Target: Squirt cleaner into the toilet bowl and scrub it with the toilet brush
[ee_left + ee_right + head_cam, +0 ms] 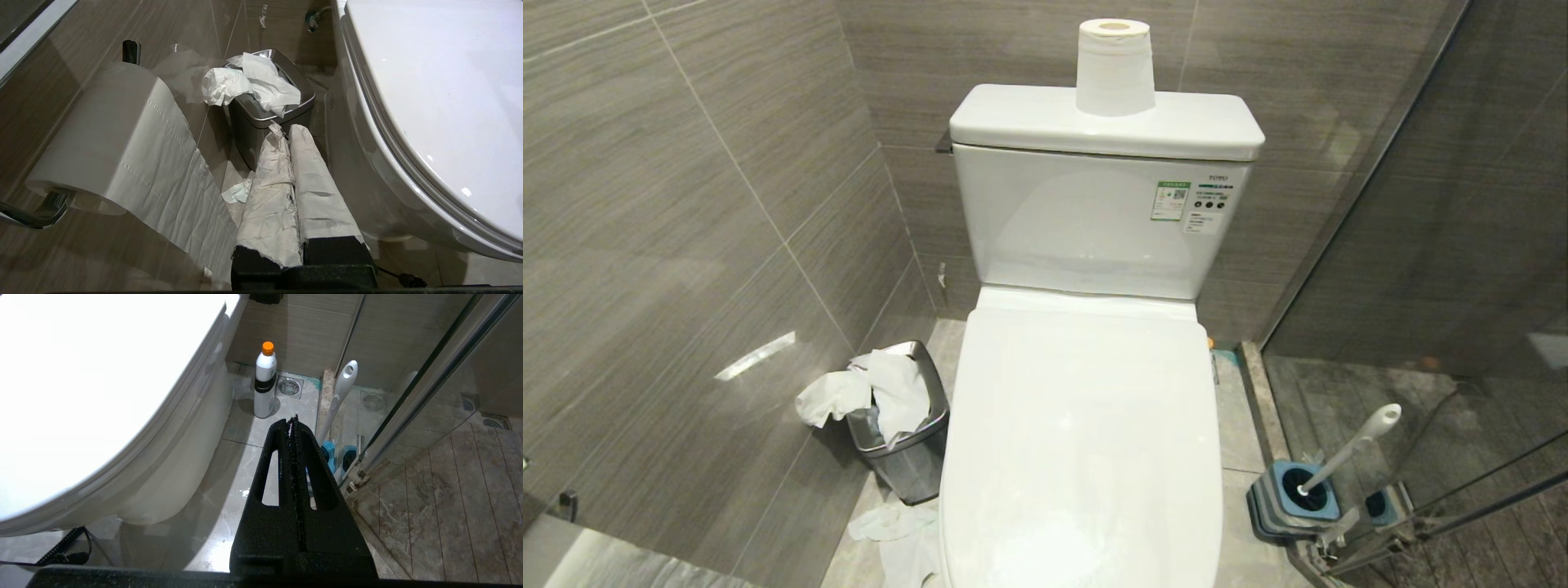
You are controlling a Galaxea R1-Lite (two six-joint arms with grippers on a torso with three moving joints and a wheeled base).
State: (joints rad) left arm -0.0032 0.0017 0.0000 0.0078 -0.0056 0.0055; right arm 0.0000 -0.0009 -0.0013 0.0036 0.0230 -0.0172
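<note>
The right gripper (293,421) is hanging low beside the toilet with its two black fingers pressed flat together, gripping nothing, its tip pointing over the pale floor tiles toward a white bottle with an orange cap (264,381) that is standing upright near the foot of the toilet, close to a square floor drain (289,387). Just beyond the fingers, the toilet brush (340,396) is leaning with its white handle up out of its blue holder (328,451), which is sitting against the glass shower partition (429,379). The left gripper (288,130) is hanging on the other side of the toilet, its paper-wrapped fingers lying side by side and touching, also holding nothing, and pointing at a steel bin (267,118) that is overflowing with crumpled white tissue (249,81); a wall-mounted paper roll (102,134) is trailing a long sheet down past the gripper. In the head view neither arm is showing. The toilet bowl cannot be seen, since the white lid (1086,433) is lying shut over it, so whether any cleaner is inside cannot be told. A roll of toilet paper (1115,65) is standing upright on the tank lid (1029,122), the bin is sitting on the floor to the left of the toilet, and the brush in its holder is standing to the right
</note>
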